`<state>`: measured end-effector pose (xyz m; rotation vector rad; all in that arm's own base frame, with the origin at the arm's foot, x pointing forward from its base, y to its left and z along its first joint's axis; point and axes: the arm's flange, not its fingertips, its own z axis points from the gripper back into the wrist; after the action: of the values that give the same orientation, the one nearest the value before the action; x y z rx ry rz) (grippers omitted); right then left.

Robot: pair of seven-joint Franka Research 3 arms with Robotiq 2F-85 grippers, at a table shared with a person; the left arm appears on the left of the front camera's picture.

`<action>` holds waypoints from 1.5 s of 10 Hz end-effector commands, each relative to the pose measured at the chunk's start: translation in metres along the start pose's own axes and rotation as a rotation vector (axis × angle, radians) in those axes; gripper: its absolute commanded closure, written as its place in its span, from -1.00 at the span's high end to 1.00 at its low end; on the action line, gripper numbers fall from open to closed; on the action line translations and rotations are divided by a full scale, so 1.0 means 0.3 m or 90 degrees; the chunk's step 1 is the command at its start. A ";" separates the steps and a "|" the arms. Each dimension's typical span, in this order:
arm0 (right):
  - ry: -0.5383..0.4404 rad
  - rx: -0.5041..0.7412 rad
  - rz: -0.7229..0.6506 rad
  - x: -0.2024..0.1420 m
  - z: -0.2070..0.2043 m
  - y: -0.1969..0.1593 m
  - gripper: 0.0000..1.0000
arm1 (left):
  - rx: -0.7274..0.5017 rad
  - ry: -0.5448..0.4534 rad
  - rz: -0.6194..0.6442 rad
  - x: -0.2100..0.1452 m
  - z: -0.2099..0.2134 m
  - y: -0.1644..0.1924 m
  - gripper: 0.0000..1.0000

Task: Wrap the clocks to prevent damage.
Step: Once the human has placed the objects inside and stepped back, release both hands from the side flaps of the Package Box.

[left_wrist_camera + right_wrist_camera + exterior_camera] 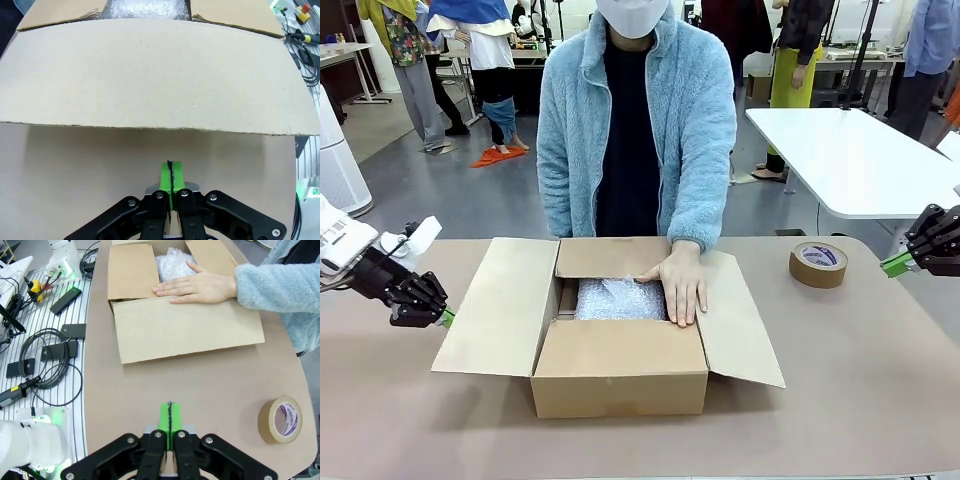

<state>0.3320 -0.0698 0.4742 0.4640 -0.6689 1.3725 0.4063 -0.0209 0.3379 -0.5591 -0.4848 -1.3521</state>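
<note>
Open cardboard box (620, 378) sits mid-table with its left and right flaps folded out, front and back flaps folded in. Inside lies a bubble-wrapped bundle (612, 298); its contents cannot be made out through the wrap. The person's hand (680, 285) lies flat, palm down, across the bundle's right side and the box's rim by the right flap.

Left gripper (446, 318): low over the table, just beside the outer edge of the left flap, apart from it. In the left wrist view its green pads (165, 176) are pressed together with nothing between them.

Right gripper (893, 265): at the table's right edge, well apart from the box. Pads (164, 416) are clenched together, empty.

Roll of brown packing tape (818, 264) lies flat on the table between the box and the right gripper.
</note>
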 end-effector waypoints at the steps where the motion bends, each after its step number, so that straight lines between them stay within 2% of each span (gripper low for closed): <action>1: -0.019 -0.003 0.009 -0.007 -0.007 0.003 -0.97 | 0.004 -0.001 -0.001 0.001 0.005 0.001 -0.99; 4: -0.019 -0.003 0.009 -0.007 -0.007 0.003 -0.97 | 0.001 0.000 0.000 -0.001 0.002 0.001 -0.99; 6: -0.019 -0.003 0.009 -0.007 -0.007 0.003 -0.97 | -0.026 -0.063 -0.016 -0.069 -0.095 0.043 -0.99; 9: -0.019 -0.003 0.009 -0.007 -0.007 0.003 -0.97 | -0.040 -0.231 -0.055 -0.154 -0.149 0.043 -0.99; 12: -0.019 -0.003 0.009 -0.007 -0.007 0.003 -0.97 | -0.010 -0.302 -0.058 -0.183 -0.209 0.030 -0.99; 15: -0.019 -0.003 0.009 -0.007 -0.007 0.003 -0.97 | 0.034 -0.360 -0.046 -0.138 -0.275 0.019 -0.99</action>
<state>0.3320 -0.0698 0.4743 0.4634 -0.6689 1.3725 0.4081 -0.0300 0.2555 -0.9145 -0.9088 -1.2287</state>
